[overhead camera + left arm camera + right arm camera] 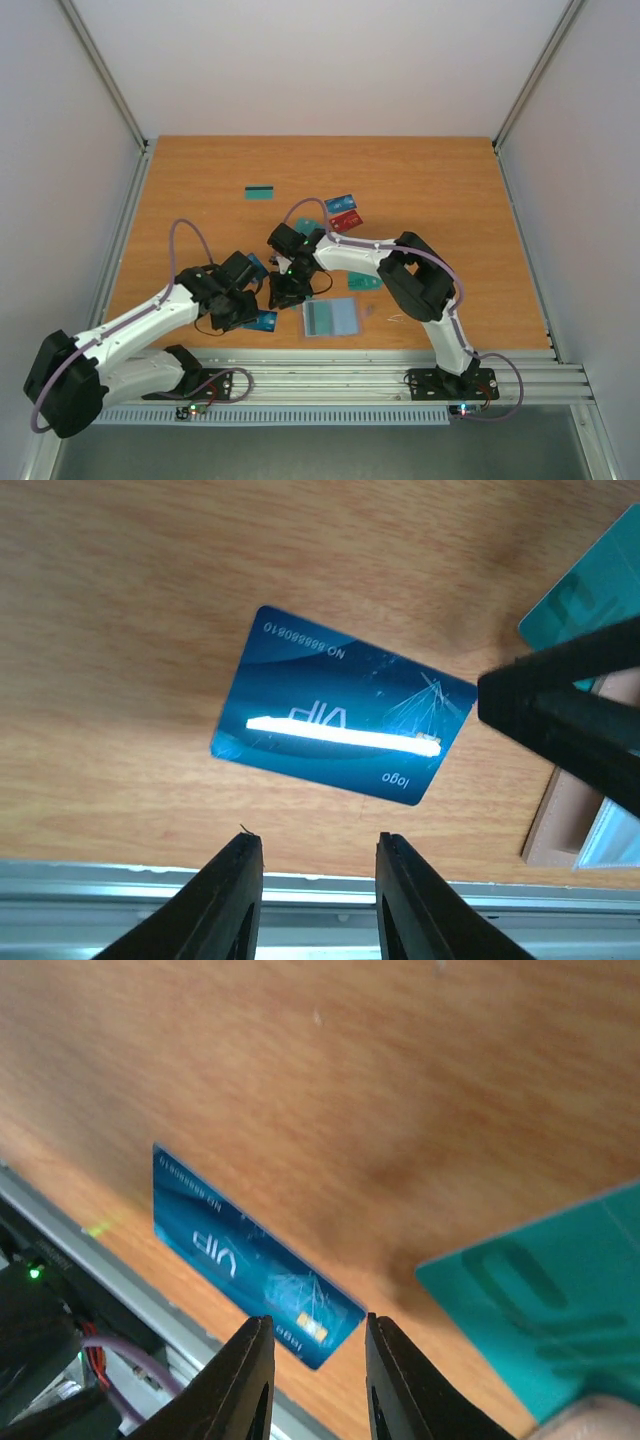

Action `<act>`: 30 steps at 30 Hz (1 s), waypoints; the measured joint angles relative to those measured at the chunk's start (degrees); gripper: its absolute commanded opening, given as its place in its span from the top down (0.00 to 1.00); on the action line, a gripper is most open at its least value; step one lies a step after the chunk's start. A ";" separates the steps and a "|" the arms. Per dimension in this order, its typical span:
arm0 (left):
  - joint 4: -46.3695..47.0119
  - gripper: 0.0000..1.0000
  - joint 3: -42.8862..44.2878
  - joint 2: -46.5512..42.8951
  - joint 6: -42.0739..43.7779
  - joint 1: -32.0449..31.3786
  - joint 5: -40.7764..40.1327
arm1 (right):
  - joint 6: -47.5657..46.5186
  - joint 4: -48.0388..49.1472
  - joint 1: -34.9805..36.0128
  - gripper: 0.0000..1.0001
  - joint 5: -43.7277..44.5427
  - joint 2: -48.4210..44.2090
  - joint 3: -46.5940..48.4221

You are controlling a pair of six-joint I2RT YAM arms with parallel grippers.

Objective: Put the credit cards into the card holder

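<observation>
Left gripper [318, 842] near glossy blue card [340, 705]

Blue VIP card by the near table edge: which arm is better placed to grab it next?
Probably the right. The right gripper hangs open with a corner of the blue card between its fingertips; the left gripper, also open, sits short of it.

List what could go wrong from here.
1. The blue card lies flat beside the rail; a nudge from a finger could slide it off the table.
2. The left gripper and right gripper are both open close over that card, so they might collide.
3. A thin flat card may slip out of a pinch.
</observation>
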 measured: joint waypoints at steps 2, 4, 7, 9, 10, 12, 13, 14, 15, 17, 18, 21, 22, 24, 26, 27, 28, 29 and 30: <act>-1.42 0.67 0.00 -1.33 -1.68 0.00 -0.17 | -0.39 0.28 0.00 0.73 0.00 1.27 0.81; -2.69 0.67 0.00 -2.45 -3.21 0.00 -0.37 | -0.70 0.33 -0.07 0.73 -0.09 2.32 1.51; -4.37 0.66 0.00 -2.71 -4.90 0.00 -0.61 | -1.14 0.31 -0.11 0.73 -1.05 3.93 3.26; -5.14 0.62 0.00 -2.73 -5.73 0.00 -0.98 | -1.70 0.37 0.00 0.74 -1.68 5.14 4.90; -5.44 0.59 0.00 -2.75 -5.99 0.07 -1.22 | -1.88 0.39 0.04 0.74 -1.99 5.64 5.60; -5.66 0.57 0.00 -2.75 -6.25 0.74 -1.42 | -2.27 0.39 0.20 0.74 -2.47 6.32 6.45; -5.70 0.56 0.00 -2.69 -6.14 1.44 -1.40 | -2.38 0.37 0.28 0.75 -2.62 6.45 6.62; -5.57 0.57 0.00 -2.47 -6.05 2.93 -0.72 | -2.49 0.35 0.39 0.75 -2.86 6.62 6.75; -5.40 0.57 0.00 -2.05 -5.86 4.35 -0.50 | -2.54 0.35 0.52 0.76 -3.13 6.80 6.88; -4.72 0.59 -0.07 -0.79 -5.38 7.04 0.37 | -2.54 0.42 0.74 0.76 -3.98 7.32 7.28; -4.02 0.60 -0.24 0.09 -5.01 8.33 0.96 | -2.56 0.39 0.81 0.76 -4.37 7.61 7.58; -2.16 0.63 -0.61 2.78 -3.89 11.15 2.58 | -2.56 0.17 1.25 0.78 -5.51 9.09 9.51; -1.53 0.64 -0.61 3.74 -3.50 11.76 2.89 | -2.56 0.00 1.44 0.78 -5.64 9.55 10.27; 0.13 0.68 -0.61 5.99 -2.43 12.72 3.30 | -2.58 -0.28 1.90 0.79 -5.64 10.05 11.06; 1.55 0.70 -0.61 8.44 -1.22 13.40 3.91 | -2.58 -0.59 2.32 0.79 -5.64 10.10 11.13; 2.40 0.71 -0.68 9.46 -0.68 13.60 4.22 | -2.58 -0.70 2.47 0.79 -5.64 10.10 11.13; 3.41 0.72 -0.87 10.21 -0.24 13.86 4.57 | -2.58 -0.79 2.56 0.79 -5.64 10.10 11.13; 4.55 0.73 -1.22 10.69 0.37 14.23 4.94 | -2.58 -0.85 2.64 0.80 -5.64 10.10 11.10; 5.29 0.73 -1.51 10.97 0.70 14.60 5.27 | -2.58 -0.85 2.73 0.80 -5.64 10.10 11.10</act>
